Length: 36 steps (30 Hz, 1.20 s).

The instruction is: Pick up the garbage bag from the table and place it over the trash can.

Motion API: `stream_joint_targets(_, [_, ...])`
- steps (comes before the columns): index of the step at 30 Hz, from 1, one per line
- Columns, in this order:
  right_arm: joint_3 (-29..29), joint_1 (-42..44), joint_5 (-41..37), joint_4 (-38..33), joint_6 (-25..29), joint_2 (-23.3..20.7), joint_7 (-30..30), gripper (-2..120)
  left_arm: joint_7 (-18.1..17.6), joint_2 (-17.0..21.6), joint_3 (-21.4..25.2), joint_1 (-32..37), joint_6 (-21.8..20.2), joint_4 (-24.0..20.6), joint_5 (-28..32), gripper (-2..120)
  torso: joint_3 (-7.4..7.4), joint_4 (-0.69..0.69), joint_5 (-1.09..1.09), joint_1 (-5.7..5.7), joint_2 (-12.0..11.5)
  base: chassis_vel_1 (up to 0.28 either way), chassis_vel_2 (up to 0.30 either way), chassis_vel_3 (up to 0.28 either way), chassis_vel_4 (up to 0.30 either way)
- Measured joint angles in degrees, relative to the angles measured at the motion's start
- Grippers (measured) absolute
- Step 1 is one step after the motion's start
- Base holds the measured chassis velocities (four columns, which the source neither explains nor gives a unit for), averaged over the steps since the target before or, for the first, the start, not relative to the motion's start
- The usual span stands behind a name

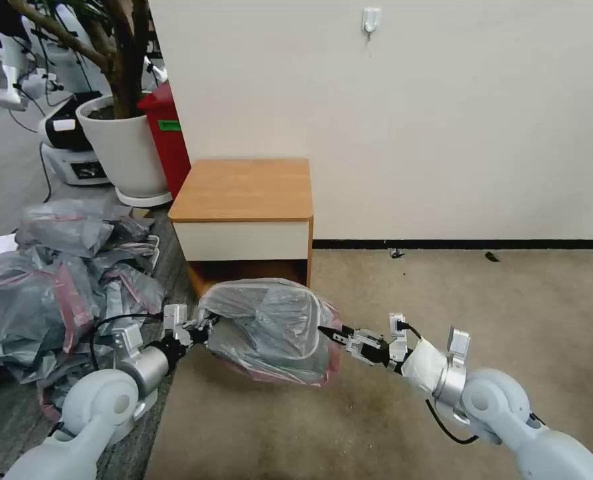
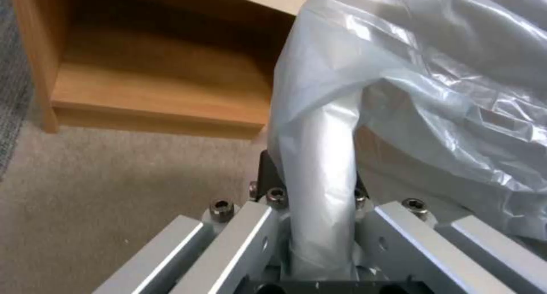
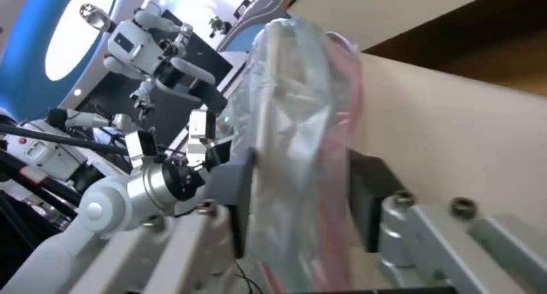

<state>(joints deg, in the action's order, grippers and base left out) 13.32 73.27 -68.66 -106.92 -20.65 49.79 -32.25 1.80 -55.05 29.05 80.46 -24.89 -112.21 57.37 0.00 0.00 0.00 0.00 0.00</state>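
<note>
The garbage bag [image 1: 269, 330], translucent grey with a pink-red band, is stretched in a dome low over the floor in front of the table [image 1: 243, 190]. The trash can sits under it, and its pale rolled rim [image 2: 322, 157] shows through the plastic. My left gripper [image 1: 199, 330] is at the bag's left edge, shut on the plastic-covered rim [image 2: 319, 225]. On the opposite edge my right gripper [image 1: 328, 331] is closing on the bag [image 3: 296, 178], with its dark pads [image 3: 373, 200] on either side of the pink band. The table's top is bare.
A big heap of similar grey-and-pink bags [image 1: 43, 293] lies on the floor to the left. A white plant pot [image 1: 126, 143] and a red box [image 1: 169, 133] stand behind it. A wall runs behind the table. Open carpet [image 1: 476, 300] lies to the right.
</note>
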Motion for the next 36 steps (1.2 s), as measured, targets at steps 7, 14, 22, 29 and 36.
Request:
stream_joint_targets(7, [0.03, -0.23, 0.06, 0.21, 0.05, -0.15, -0.27, 9, -0.1, -0.08, -0.08, -0.18, 0.0, 0.17, -0.13, 2, 0.0, 0.01, 0.0, 0.0, 0.0, 0.0, 0.0, 0.0, 0.0])
stream_joint_targets(14, [0.3, -0.16, 0.18, 0.45, 0.16, -0.3, -0.81, 0, -0.07, -0.06, -0.31, -0.51, 0.01, 0.43, -0.18, 2, 0.0, 0.01, -0.01, 0.0, 0.0, 0.0, 0.0, 0.0, 0.0])
stream_joint_targets(22, [-0.45, -0.95, 3.75, 1.13, 1.58, 0.34, 0.09, 0, -0.07, -0.2, -0.56, -0.5, 0.01, 0.42, -0.19, 2, 0.0, 0.0, 0.0, 0.0, 0.0, 0.0, 0.0, 0.0, 0.0])
stream_joint_targets(29, [-0.55, -1.9, 11.9, 0.0, 3.29, 0.64, 5.33, 0, -0.07, -0.22, -0.62, -0.27, 0.01, 0.37, -0.19, 2, 0.0, 0.0, 0.0, 0.0, 0.0, 0.0, 0.0, 0.0, 0.0])
stream_joint_targets(36, [-1.38, -2.41, 25.17, -0.17, 4.58, 1.1, 8.22, 0, -0.07, -1.01, -1.3, -0.65, -0.08, -0.03, -0.17, 2, 0.0, 0.0, 0.0, 0.0, 0.0, 0.0, 0.0, 0.0, 0.0])
